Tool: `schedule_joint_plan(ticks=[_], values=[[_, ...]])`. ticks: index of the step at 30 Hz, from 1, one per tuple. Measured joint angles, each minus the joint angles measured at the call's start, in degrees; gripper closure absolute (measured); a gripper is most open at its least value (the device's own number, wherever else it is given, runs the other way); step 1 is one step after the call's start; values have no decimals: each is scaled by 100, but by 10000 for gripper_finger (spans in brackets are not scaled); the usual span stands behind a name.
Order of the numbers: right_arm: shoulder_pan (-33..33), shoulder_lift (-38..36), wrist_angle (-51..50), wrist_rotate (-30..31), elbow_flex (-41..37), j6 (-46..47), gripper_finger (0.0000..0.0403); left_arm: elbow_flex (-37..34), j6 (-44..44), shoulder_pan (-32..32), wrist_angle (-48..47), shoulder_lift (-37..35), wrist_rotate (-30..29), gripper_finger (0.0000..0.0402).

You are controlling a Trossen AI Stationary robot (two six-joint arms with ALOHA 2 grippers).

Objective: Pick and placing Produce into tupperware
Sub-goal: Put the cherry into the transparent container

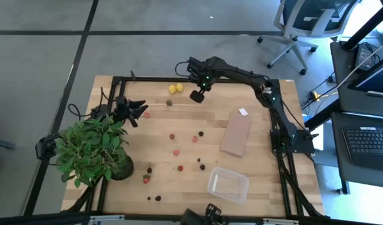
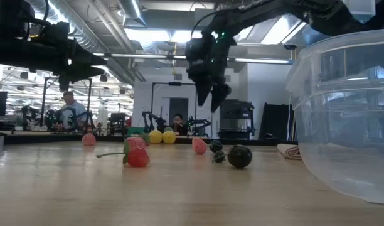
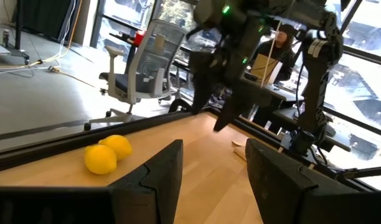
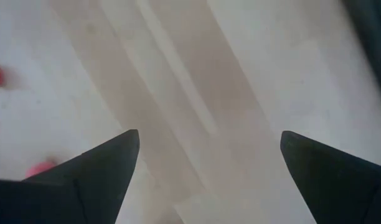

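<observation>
The produce lies scattered over the wooden table: two yellow lemons [image 1: 176, 88] [image 3: 106, 154] near the far edge, red strawberry pieces [image 1: 176, 152] [image 2: 137, 152] and dark blackberries [image 1: 202, 166] [image 2: 239, 156] in the middle and toward the near edge. The clear tupperware [image 1: 228, 185] [image 2: 349, 113] stands near the near right corner. My right gripper [image 1: 196, 95] [image 2: 211, 85] [image 4: 209, 149] hovers open above bare table, just right of the lemons, pointing down. My left gripper [image 1: 140, 111] [image 3: 215, 168] is open near the left edge, level, aimed toward the lemons.
A leafy potted plant [image 1: 91, 150] stands at the near left corner, close to my left arm. A flat brown block [image 1: 235, 134] lies right of centre, with a small white piece [image 1: 243, 112] beyond it. Office chairs and desks stand past the table.
</observation>
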Motion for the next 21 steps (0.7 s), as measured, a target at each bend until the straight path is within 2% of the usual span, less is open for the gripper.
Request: schedule_joint_plan(ticks=[6,9,12,21], values=[[2,-751,-256,466,-2,18,11,-2,-23,1,0,-1,-38,237],[-1,-1333,0,629,-363,5,11,-1,5,1,0,0,-39,237],[-2,-2168,636,630,-1319,-10,11,0,-26,2,0,-2,-39,237],[18,-5183,3015,620,-5319,375,11,-1,-129,1,34,-2,-39,237]])
